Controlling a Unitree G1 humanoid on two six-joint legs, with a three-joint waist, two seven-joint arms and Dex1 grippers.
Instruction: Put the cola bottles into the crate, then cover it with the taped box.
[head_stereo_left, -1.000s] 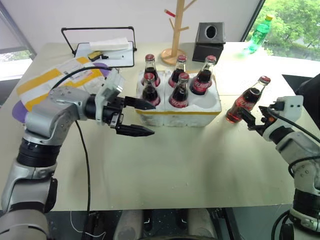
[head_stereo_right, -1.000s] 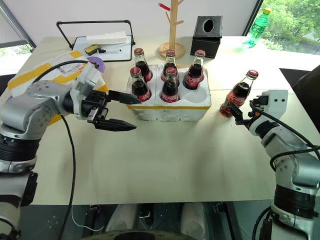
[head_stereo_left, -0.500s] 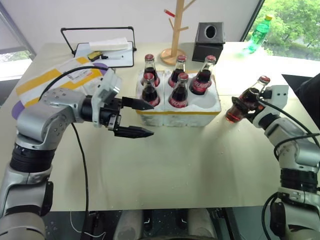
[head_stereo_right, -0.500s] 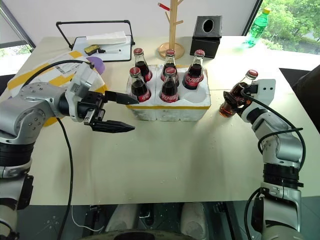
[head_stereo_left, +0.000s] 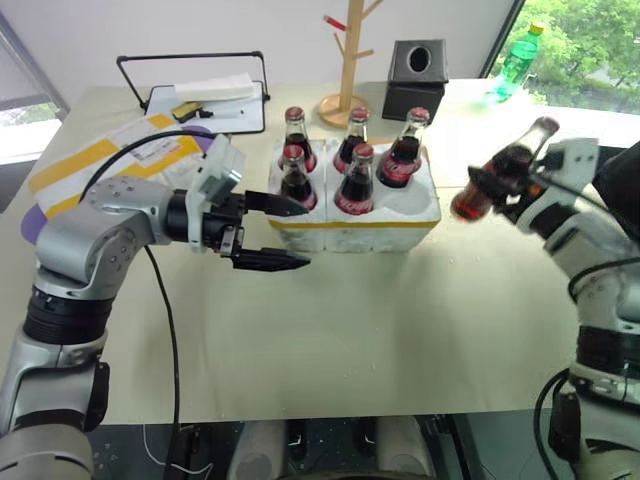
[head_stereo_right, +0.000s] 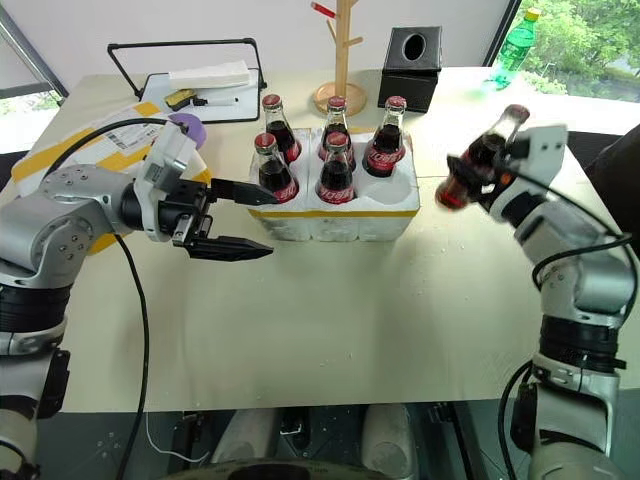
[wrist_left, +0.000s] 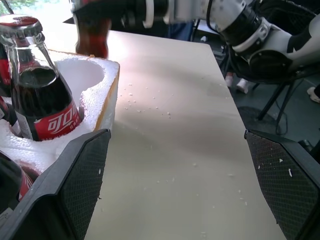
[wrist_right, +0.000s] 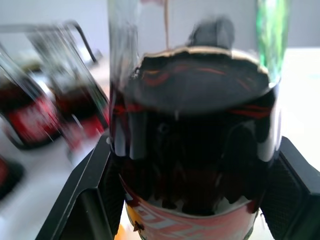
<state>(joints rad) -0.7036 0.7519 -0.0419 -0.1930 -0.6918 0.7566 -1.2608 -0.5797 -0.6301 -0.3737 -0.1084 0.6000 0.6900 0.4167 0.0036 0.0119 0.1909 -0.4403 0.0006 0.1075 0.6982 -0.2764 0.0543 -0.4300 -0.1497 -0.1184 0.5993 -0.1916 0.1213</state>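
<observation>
Five cola bottles (head_stereo_left: 356, 181) stood upright in the crate (head_stereo_left: 357, 224); the sixth was off the table in the right gripper.

Far left of the table: the taped box (head_stereo_left: 95, 160), yellow stripes showing, lay flat behind the left arm, well apart from the crate and not yet used.

Left gripper (head_stereo_left: 275, 232): jaws spread wide, nothing between them, pointing across toward the crate's left end. Upper finger just beside the near-left bottle, lower finger out over bare table (head_stereo_left: 380, 330) in front of the yellow band. Whether the upper finger touched foam could not be told.

Crate, centre: three bottles in the back row, two in the front. The front-right well (wrist_left: 80, 75) was the one vacancy, plain white hollow in the left wrist view.

Right of the crate: the right gripper (head_stereo_right: 492, 172) was clamped on the sixth bottle (head_stereo_left: 503, 172), held clear above the table. The bottle was tilted, cap up and away to the right, base down and toward the crate. The right wrist view showed its dark body wedged between both fingers (wrist_right: 95, 195).

Deciding relation, as judged: the empty well lay to the left of and below the held bottle, on the crate's near right corner, so the right arm was much the nearer. The bottle's long axis would need bringing upright before its base could drop into the well.
</observation>
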